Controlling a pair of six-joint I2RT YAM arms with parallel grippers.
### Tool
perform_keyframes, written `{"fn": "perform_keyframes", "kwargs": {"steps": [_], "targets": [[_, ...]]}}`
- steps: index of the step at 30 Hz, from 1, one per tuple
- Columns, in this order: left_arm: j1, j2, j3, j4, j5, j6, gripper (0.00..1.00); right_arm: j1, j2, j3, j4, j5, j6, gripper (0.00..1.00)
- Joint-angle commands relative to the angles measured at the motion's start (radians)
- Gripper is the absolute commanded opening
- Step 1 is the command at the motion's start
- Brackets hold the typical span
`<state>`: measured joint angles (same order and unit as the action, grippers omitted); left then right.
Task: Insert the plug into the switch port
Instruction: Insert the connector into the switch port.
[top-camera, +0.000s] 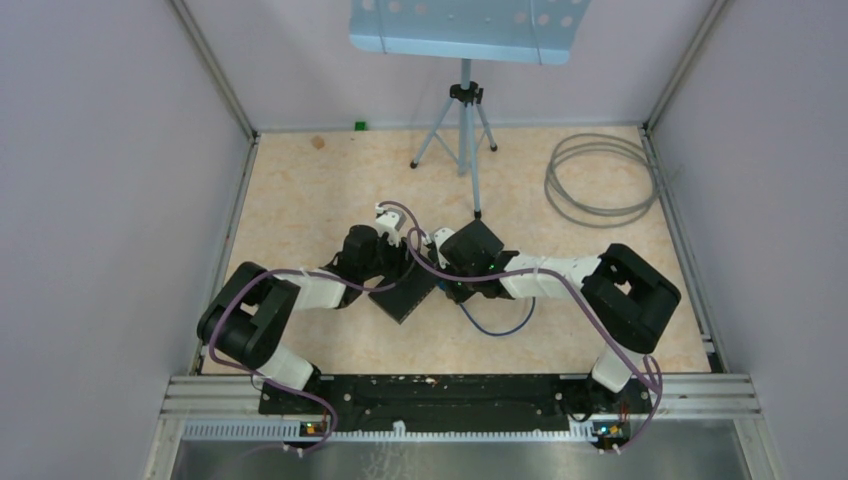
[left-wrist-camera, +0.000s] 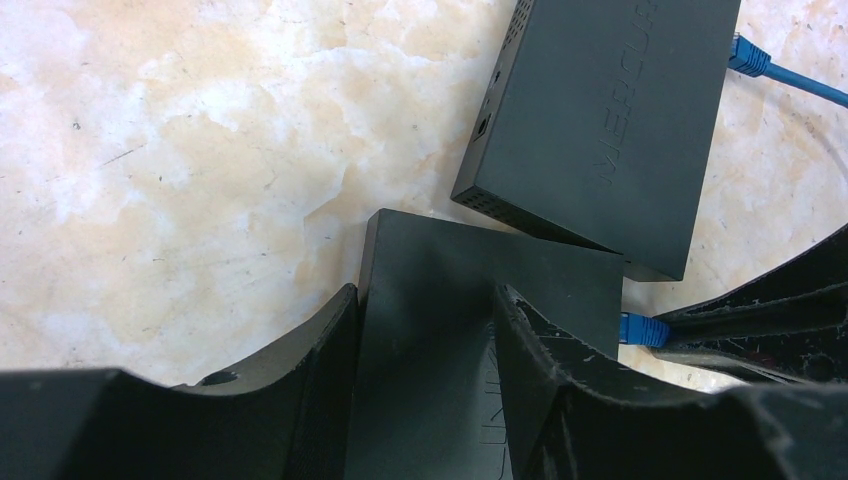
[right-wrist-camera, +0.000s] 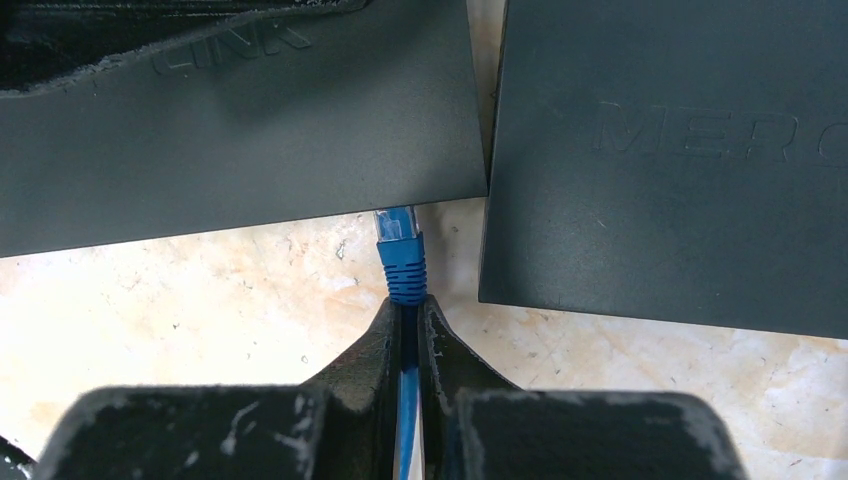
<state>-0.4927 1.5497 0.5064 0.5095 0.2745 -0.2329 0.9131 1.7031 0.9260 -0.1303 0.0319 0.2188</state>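
My left gripper (left-wrist-camera: 425, 295) is shut on a black switch (left-wrist-camera: 430, 330) marked LINK, which also shows in the top view as the switch (top-camera: 405, 295). The right gripper (right-wrist-camera: 405, 305) is shut on the blue cable just behind the plug (right-wrist-camera: 400, 250). The plug's clear tip meets the near side edge of the switch (right-wrist-camera: 240, 130). The port itself is hidden under that edge. From the left wrist, the plug (left-wrist-camera: 640, 330) sits against the switch's right side, with the right gripper's fingers (left-wrist-camera: 760, 320) behind it. The blue cable (top-camera: 495, 325) loops back toward the arms.
A second black switch (right-wrist-camera: 670, 170) marked MERCURY lies close beside the first, with another blue plug (left-wrist-camera: 750, 60) in its far end. A tripod stand (top-camera: 462, 120) and a grey cable coil (top-camera: 600, 180) are at the back. Walls enclose the table.
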Motion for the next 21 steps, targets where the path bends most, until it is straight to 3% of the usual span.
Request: {"fn": "perform_keyframes", "kwargs": {"steps": [1, 7, 15, 21], "targets": [[-0.14, 0.031, -0.038, -0.13, 0.381, -0.072, 0.53, -0.003, -0.006, 0.106, 0.557, 0.018, 0.016, 0.0], [-0.139, 0.018, -0.047, -0.139, 0.351, -0.077, 0.53, -0.003, -0.002, 0.059, 0.56, 0.03, 0.031, 0.0], [-0.14, 0.037, -0.043, -0.132, 0.325, -0.091, 0.52, -0.003, -0.136, 0.15, 0.51, 0.021, -0.01, 0.0], [-0.14, 0.036, -0.037, -0.137, 0.325, -0.089, 0.52, -0.003, -0.123, 0.166, 0.513, 0.018, -0.012, 0.0]]}}
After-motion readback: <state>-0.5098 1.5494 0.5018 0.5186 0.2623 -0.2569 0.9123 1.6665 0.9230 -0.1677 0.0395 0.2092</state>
